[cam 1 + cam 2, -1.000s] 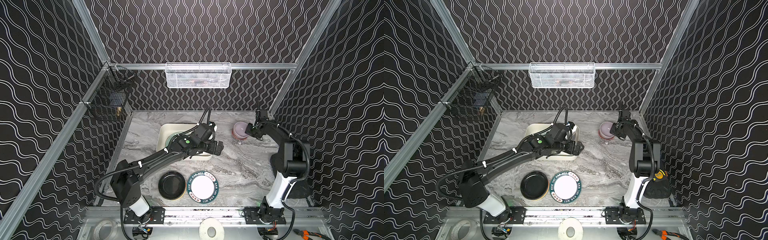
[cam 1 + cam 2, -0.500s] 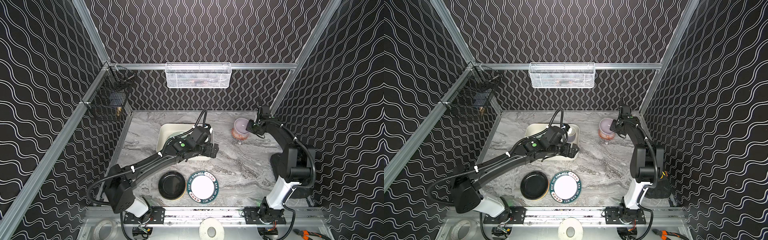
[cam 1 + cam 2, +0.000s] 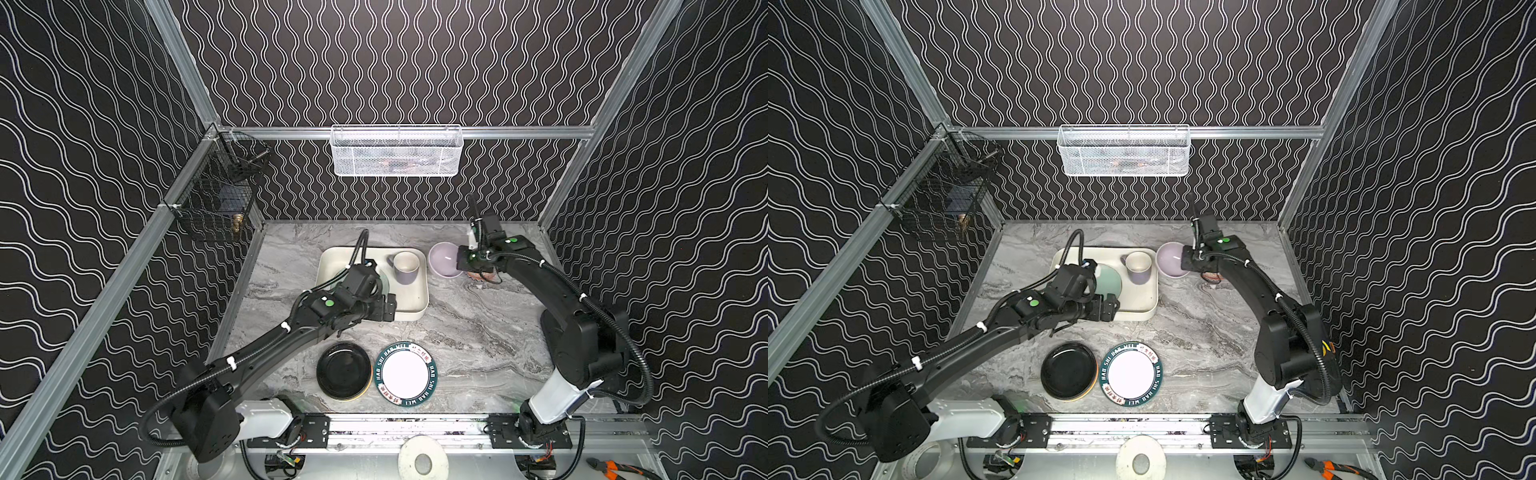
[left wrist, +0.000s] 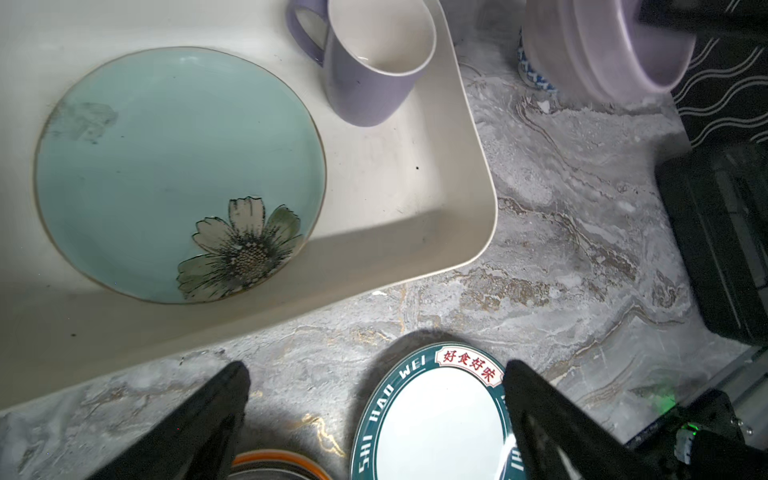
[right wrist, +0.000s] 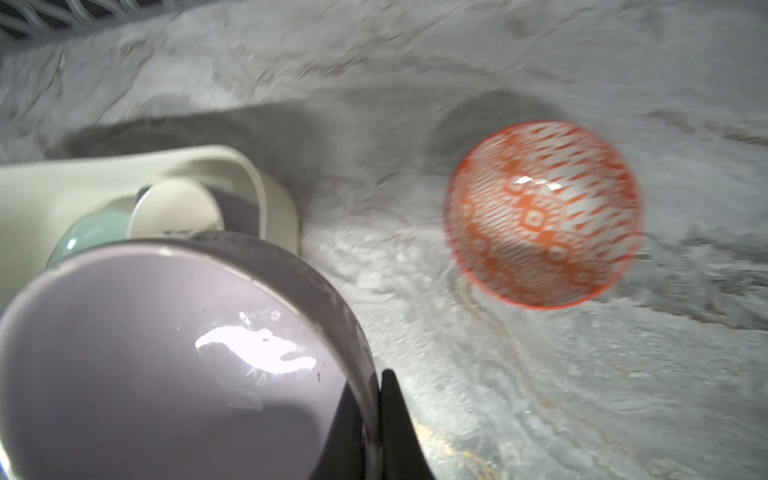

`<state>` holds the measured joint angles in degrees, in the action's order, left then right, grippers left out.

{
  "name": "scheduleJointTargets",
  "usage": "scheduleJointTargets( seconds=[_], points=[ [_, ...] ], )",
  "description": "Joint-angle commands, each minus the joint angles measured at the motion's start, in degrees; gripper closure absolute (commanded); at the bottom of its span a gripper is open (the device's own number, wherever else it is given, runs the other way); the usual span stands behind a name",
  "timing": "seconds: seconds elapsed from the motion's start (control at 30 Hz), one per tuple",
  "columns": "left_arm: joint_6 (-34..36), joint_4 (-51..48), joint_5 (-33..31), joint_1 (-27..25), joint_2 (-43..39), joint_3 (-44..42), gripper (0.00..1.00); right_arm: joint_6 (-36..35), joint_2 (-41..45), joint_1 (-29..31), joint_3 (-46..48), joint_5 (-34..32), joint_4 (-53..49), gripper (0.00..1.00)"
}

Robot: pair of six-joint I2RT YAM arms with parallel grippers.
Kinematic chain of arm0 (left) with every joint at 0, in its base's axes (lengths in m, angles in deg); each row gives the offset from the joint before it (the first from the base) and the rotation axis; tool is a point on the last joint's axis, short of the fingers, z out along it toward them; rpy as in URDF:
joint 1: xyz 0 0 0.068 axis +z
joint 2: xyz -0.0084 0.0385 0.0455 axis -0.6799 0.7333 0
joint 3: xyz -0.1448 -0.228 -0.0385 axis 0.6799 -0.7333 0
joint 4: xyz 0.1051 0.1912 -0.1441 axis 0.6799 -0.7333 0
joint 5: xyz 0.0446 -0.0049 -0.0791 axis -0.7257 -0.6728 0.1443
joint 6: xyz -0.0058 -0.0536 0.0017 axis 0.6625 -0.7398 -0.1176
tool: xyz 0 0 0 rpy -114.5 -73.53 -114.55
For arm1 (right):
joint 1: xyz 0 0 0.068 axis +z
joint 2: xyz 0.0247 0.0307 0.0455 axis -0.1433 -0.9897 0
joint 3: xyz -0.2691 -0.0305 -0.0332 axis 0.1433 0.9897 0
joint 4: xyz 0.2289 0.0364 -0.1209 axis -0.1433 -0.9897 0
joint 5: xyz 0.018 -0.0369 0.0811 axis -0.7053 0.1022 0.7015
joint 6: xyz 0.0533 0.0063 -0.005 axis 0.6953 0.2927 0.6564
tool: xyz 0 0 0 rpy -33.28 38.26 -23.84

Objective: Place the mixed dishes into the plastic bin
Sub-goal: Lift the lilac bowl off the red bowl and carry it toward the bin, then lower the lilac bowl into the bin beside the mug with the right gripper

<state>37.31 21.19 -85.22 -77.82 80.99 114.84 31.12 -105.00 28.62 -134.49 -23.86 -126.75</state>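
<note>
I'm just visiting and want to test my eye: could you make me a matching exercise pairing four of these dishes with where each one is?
1 lavender mug
2 lavender bowl
3 lettered-rim plate
4 mint-green plate

A pinched at its rim by the right end effector
B flat in the plastic bin
C on the table beside the black plate
D upright in the plastic bin

Pairs: 1-D, 2-A, 3-C, 4-B
</note>
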Motion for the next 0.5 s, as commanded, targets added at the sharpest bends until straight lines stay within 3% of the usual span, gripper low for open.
scheduleJointTargets(
  seconds=[0.0,0.23,0.47],
  points=[
    [-0.9,-1.1,0.1,1.3,-2.4,-1.1,0.01,1.9,-0.8,3.3,-0.6,-0.3,1.0,0.94],
    [-0.7,-1.5,0.7,3.8,-6.0,-3.9,0.01,3.0,-5.9,10.3,-2.5,-0.6,1.3,0.94],
    [0.0,-1.4,1.4,5.5,-6.9,-5.2,0.01,3.1,-9.9,13.4,-3.8,-0.5,1.5,0.95]
  ],
)
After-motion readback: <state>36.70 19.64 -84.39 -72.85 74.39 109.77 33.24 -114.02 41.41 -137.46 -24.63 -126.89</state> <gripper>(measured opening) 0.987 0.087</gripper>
